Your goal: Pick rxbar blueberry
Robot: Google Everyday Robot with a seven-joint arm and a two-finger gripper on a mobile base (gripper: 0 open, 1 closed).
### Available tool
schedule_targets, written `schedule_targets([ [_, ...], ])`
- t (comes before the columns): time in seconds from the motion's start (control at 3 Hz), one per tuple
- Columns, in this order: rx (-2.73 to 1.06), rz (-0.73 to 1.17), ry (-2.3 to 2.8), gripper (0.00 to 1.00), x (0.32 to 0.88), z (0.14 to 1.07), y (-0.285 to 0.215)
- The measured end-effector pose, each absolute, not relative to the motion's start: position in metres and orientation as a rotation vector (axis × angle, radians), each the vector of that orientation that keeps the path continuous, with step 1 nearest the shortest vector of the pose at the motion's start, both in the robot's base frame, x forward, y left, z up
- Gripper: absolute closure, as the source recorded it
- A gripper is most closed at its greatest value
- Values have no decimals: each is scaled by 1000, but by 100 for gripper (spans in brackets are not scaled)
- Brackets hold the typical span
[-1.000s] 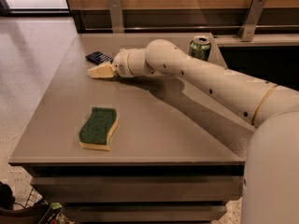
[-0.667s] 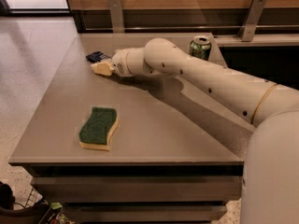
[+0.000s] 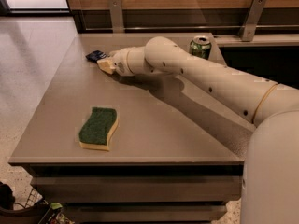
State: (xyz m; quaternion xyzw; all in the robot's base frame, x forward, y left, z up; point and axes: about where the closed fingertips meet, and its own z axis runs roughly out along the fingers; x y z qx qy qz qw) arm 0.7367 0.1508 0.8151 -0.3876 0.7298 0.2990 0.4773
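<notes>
The gripper [image 3: 106, 64] is sitting low at the upper left of the frame, right against the rxbar blueberry [image 3: 96, 55], which is lying flat on the tabletop [image 3: 154, 125]. Whether it is open or closed cannot be told. The bar is not looking lifted, so the lift is likely remaining.

Dark navy rxbar blueberry [image 3: 96, 56] lies flat just beside the gripper [image 3: 106, 65].

Cream gripper [image 3: 105, 65] at navy rxbar blueberry [image 3: 95, 55]; grn/yel sponge [image 3: 98, 127]; grn can [image 3: 200, 47]; grey table [image 3: 177, 134].

Soft indoor light, bright glare on the floor [image 3: 32, 13] left of the gripper [image 3: 105, 64] at the table's [image 3: 154, 139] far-left edge, the arm's [image 3: 210, 78] shadow spreading right of it.
</notes>
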Motion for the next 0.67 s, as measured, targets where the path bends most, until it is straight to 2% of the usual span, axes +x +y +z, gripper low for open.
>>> schedule_targets([
  [0.67, -947, 730, 1782, 100, 737, 815, 151],
])
